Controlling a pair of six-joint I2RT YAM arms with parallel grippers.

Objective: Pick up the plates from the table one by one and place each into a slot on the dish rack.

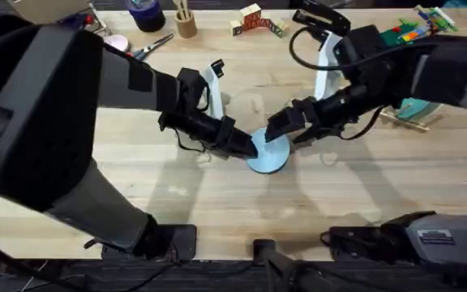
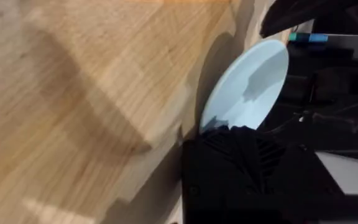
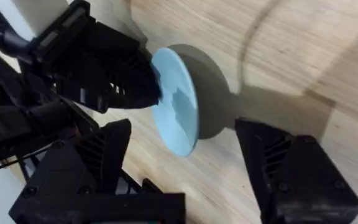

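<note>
**Currently: pale plate pinched by edge at desk centre, handover pending**

Desk (image 1: 217,191): light wood planks; both arms meet at its middle. Dish rack (image 1: 416,113) sits at about 2 o'clock from the plate, well apart, on the right arm's side.

Left gripper (image 1: 248,148) is clamped on the rim of the sky-blue plate (image 1: 267,156); the left wrist view shows the rim entering its black fingers (image 2: 241,146). The plate is somewhat tilted, face up, lower rim at or near the desk; contact unclear.

Right gripper (image 1: 278,128) is spread wide, one finger (image 3: 291,168) on each side of the tilted plate, neither touching.

Key relation: the plate's face lies across the right gripper's closing line, so it looks set to close on it. The right arm is nearer the rack, so my guess is it carries.
</note>
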